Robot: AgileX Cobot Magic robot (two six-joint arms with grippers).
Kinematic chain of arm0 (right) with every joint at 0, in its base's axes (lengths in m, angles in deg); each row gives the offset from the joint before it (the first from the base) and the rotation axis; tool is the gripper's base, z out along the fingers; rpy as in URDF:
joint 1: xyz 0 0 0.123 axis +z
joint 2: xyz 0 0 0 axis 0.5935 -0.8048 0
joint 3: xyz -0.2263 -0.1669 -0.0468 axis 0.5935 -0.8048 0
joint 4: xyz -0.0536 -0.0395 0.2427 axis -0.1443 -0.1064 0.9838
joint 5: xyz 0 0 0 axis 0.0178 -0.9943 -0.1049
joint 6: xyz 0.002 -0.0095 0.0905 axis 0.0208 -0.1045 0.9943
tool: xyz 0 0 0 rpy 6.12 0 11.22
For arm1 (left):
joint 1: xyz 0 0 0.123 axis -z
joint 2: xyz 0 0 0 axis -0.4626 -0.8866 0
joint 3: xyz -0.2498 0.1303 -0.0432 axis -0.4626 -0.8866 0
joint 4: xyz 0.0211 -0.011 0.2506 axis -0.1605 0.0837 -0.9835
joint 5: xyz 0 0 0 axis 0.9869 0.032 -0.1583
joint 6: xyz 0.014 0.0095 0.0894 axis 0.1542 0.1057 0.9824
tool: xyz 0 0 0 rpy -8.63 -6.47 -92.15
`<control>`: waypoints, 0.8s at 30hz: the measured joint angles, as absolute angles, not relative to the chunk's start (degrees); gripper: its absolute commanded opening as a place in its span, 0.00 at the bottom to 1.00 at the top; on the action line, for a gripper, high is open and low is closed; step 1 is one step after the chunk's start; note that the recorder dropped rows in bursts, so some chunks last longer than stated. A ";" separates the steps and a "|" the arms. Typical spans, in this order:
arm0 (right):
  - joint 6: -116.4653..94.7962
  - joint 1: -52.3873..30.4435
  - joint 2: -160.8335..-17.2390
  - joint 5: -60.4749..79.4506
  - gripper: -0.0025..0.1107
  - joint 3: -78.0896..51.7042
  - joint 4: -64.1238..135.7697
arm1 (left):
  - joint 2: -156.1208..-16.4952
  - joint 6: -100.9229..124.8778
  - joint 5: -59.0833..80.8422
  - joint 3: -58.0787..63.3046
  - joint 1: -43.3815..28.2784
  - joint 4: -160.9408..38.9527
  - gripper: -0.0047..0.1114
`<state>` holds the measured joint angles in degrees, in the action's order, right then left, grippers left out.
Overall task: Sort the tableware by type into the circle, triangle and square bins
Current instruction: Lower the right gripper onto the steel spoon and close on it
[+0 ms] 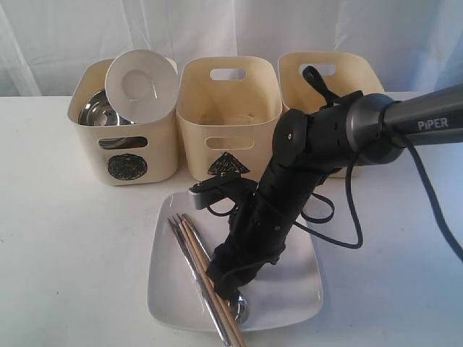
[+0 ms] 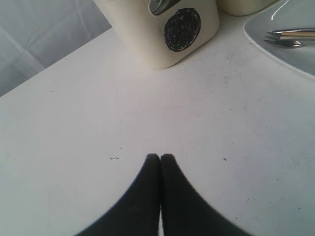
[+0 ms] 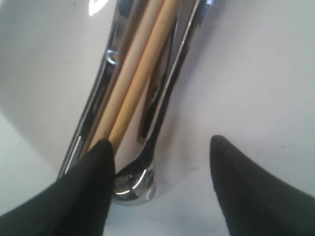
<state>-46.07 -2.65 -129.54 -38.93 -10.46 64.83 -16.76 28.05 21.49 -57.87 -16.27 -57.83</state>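
Just above the plate [image 1: 289, 289], the right gripper [image 3: 160, 142] stood spread over the chopsticks [image 3: 140, 69] and cutlery [image 3: 162, 118]; the left gripper [image 2: 160, 157] was pressed together above the table [image 2: 221, 123], near the circle bin [image 2: 142, 39].

Cream bin [image 1: 123, 155] with black scribbled circle [image 1: 127, 167], white plate [image 1: 289, 289], tan chopsticks [image 3: 141, 64], shiny steel cutlery [image 3: 133, 189], black pincer [image 3: 160, 142].

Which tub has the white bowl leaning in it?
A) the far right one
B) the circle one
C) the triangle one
B: the small white bowl leans tilted on the rim of the circle bin, the leftmost tub.
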 measured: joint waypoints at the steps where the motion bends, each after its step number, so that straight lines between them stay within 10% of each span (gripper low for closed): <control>1: -45.92 -2.65 -129.54 -38.82 0.51 -10.46 64.41 | -16.76 28.05 21.49 -57.87 -16.27 -57.83 0.04; 24: -37.18 -2.43 -129.54 -35.56 0.42 -10.09 58.32 | -16.76 28.05 21.49 -57.87 -16.27 -57.83 0.04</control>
<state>-37.18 -2.43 -129.54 -35.56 -10.09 58.32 -16.76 28.05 21.49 -57.87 -16.27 -57.83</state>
